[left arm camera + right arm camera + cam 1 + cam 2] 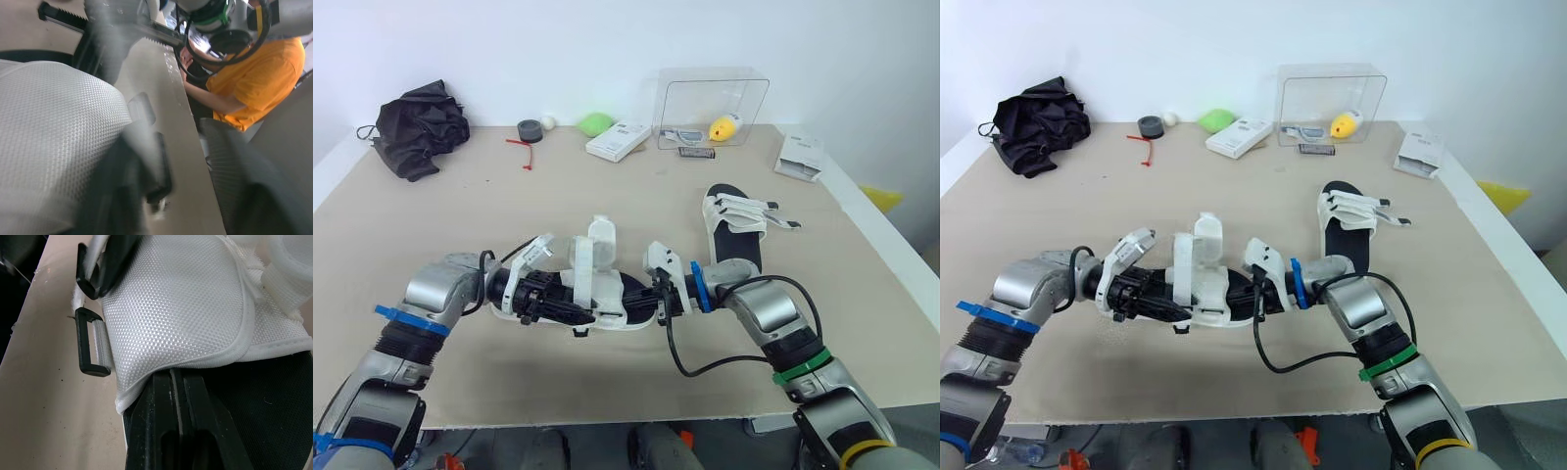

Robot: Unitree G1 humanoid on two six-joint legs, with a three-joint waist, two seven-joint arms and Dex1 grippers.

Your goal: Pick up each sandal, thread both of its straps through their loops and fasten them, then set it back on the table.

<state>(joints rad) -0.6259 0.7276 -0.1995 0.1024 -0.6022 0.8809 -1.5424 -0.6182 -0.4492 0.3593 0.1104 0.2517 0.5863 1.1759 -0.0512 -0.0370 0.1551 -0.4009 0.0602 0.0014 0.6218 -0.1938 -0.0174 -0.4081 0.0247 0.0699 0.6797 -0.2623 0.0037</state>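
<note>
The sandal lies left-to-right in the lower middle, with the right gripper pinched shut on its right end and the left gripper at its left end, its grip unclear.

A crumpled black fabric bundle and a clear plastic box are seen at the beige table's far edge.

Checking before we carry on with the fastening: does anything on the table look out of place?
The right sandal lies with its straps splayed sideways, unfastened. The near sandal has a strap standing upright and a black loop empty. Nothing looks spilled or damaged.
</note>
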